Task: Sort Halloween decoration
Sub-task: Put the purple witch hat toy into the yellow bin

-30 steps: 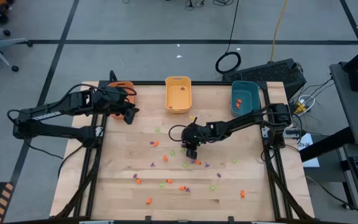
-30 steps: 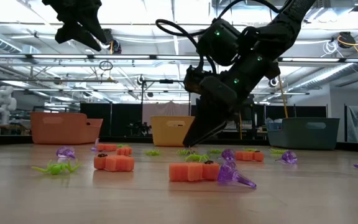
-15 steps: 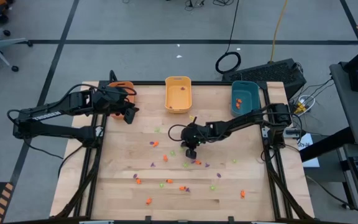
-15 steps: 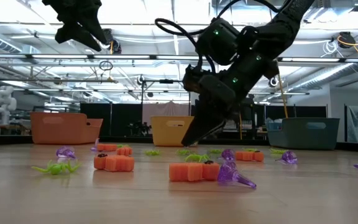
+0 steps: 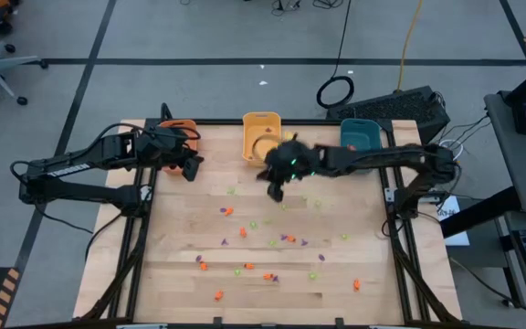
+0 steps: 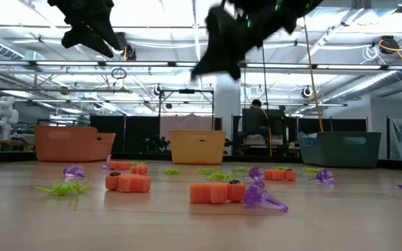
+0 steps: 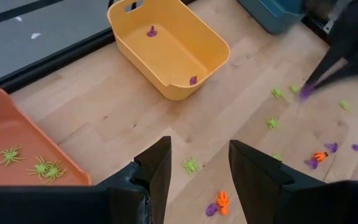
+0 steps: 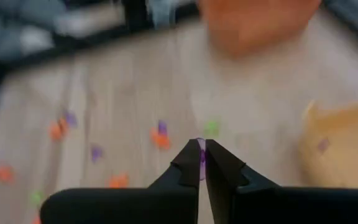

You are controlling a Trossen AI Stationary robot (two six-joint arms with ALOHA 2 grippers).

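Purple trinket (image 8: pixel 201 157), tiny and translucent, pinched in clenched right pincer (image 8: pixel 202 155) above surface (image 5: pixel 181 274) near yellow bin (image 5: pixel 261 137); left pincer (image 7: pixel 199 163) parted, empty.

1. The left arm (image 5: pixel 80 169) is a matte black chain of slim links and thicker joints, with faint pale lettering along its forearm.
2. A black cable loops beside its wrist.
3. The left gripper (image 7: pixel 199 169) has two flat, dark, wedge-shaped fingers (image 7: pixel 155 168) with angular edges.
4. The right arm (image 5: pixel 382 160) is equally black, with small green lights glowing near its wrist.
5. The right gripper (image 8: pixel 201 155) has two tapered black fingers.
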